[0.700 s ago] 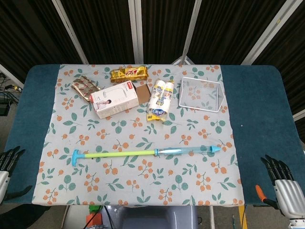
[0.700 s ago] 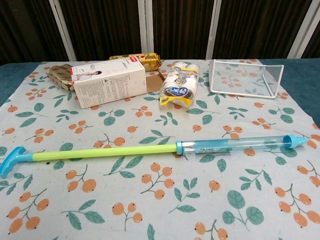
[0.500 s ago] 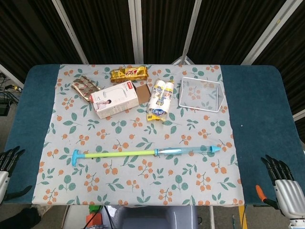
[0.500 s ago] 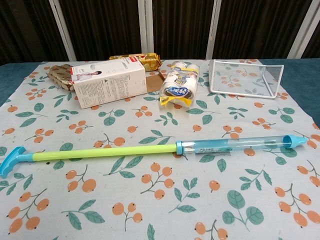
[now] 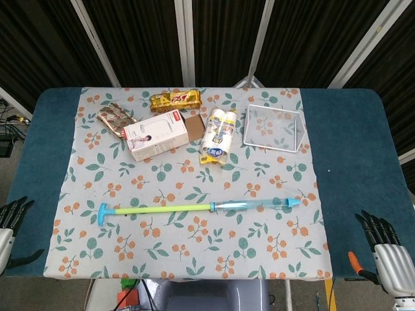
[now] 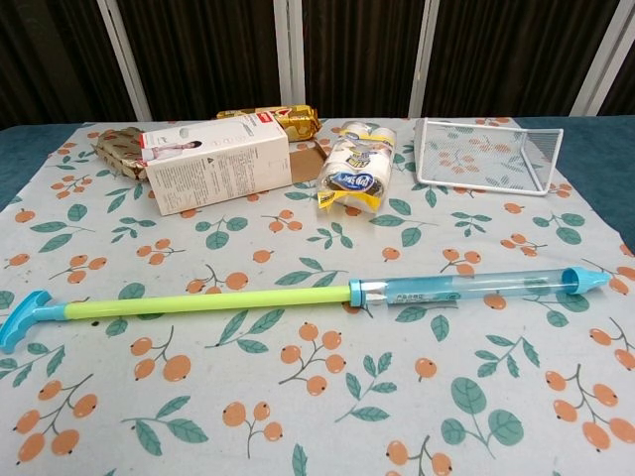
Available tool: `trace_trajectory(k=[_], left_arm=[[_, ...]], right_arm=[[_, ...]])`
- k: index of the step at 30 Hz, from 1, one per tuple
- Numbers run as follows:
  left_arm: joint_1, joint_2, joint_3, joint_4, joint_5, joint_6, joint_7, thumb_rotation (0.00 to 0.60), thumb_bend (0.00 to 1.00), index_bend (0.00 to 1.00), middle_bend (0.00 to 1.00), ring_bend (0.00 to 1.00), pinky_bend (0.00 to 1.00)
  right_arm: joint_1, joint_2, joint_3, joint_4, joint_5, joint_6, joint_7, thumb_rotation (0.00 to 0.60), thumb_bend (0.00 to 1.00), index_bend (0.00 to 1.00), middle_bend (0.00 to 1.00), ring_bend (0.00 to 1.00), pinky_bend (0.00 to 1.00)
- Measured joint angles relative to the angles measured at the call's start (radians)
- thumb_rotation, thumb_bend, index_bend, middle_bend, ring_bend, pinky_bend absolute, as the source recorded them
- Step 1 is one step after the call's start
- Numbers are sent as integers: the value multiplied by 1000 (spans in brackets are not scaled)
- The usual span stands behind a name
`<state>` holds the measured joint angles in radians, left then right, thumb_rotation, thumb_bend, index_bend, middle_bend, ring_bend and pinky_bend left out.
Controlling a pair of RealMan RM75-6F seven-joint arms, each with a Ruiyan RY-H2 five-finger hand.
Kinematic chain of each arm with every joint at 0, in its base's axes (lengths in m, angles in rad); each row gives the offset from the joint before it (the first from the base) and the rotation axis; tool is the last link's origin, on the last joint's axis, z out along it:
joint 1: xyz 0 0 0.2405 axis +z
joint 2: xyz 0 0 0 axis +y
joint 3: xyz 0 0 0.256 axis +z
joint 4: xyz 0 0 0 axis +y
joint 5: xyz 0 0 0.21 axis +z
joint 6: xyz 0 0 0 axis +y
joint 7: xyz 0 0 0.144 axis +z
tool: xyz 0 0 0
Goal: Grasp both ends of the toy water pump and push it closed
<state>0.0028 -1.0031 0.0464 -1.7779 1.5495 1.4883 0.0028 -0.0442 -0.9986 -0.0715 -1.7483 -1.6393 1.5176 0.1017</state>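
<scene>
The toy water pump point(image 5: 198, 207), a long thin toy with a clear blue barrel, a lime-green plunger rod and a blue T-handle, lies fully extended across the near middle of the worktop point(image 5: 353, 142), on the white cloth printed with orange berries and green leaves point(image 5: 194, 246). Its handle end points to the left side and its blue nozzle tip to the right; in the chest view the pump point(image 6: 298, 295) runs almost the whole width of the picture, rod on the left half, barrel on the right half. Nothing touches it

The left hand point(image 5: 10, 223) sits at the lower left corner of the head view, off the edge of the cloth and well apart from the pump's handle; its dark fingers point(image 5: 16, 208) are spread and hold nothing. The right hand point(image 5: 386, 253) sits at the lower right corner, also well apart from the nozzle end, its fingers point(image 5: 373, 223) spread and empty. Neither hand shows in the chest view

At the far side of the cloth lie a white cardboard box point(image 5: 157, 134), a gold foil snack bar point(image 5: 176, 100), a patterned brown packet point(image 5: 117, 119), a yellow-and-white wrapped pack point(image 5: 218, 135) and a white wire mesh basket point(image 5: 275, 127)
</scene>
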Motion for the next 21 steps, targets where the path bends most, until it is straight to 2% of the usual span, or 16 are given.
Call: trace_trajectory(k=[2, 7, 17, 21], left_arm=[[-13, 4, -11, -16, -17, -18, 24, 600, 61, 18, 0, 0, 17], [-61, 8, -42, -64, -74, -86, 98, 600, 125, 150, 9, 0, 35], [-216, -53, -140, -145, -307, -240, 349, 600, 217, 384, 113, 0, 70], [-272, -115, -166, -152, -397, -266, 464, 600, 241, 389, 137, 24, 131]], right_arm=[[2, 1, 0, 2, 1, -5, -3, 600, 418, 0, 0, 0, 0], [2, 3, -2, 2, -5, -3, 1, 600, 418, 0, 0, 0, 0], [2, 2, -2, 6, -8, 1, 8, 600, 418, 0, 0, 0, 0], [2, 3, -2, 6, -6, -1, 12, 600, 418, 0, 0, 0, 0]])
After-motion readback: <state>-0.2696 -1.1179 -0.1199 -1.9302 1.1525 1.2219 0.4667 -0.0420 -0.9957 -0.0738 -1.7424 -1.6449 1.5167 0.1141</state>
